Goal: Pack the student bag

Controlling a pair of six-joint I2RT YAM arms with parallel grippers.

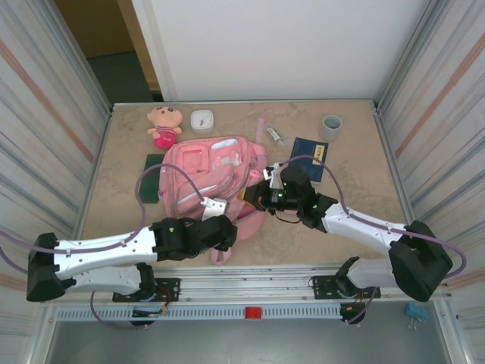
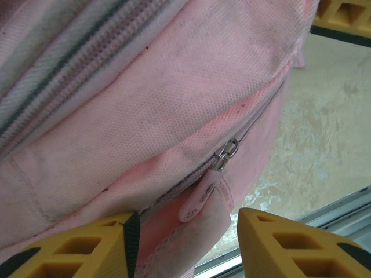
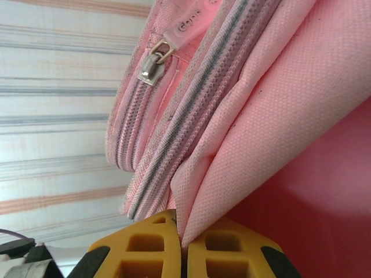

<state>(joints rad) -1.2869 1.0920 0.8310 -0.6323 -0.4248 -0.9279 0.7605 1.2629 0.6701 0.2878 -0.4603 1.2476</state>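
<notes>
The student bag (image 1: 216,171), a big pink backpack, lies flat in the middle of the table. My left gripper (image 1: 229,227) is at its near end. In the left wrist view that gripper (image 2: 188,234) stands open, its yellow fingers (image 2: 75,246) on either side of the bag's corner. A pink zipper pull tab (image 2: 200,202) hangs loose between them, below a metal slider (image 2: 227,153). My right gripper (image 1: 261,196) is at the bag's right edge. In the right wrist view it (image 3: 186,243) is shut on a fold of the pink fabric (image 3: 255,145), beside a zipper slider (image 3: 152,65).
Behind the bag are a pink plush doll (image 1: 164,126), a small white round case (image 1: 201,120), a clear plastic item (image 1: 274,136), a blue booklet (image 1: 312,155) and a grey cup (image 1: 331,127). A dark green flat thing (image 1: 154,178) pokes out at the bag's left. Ribbed walls flank the table.
</notes>
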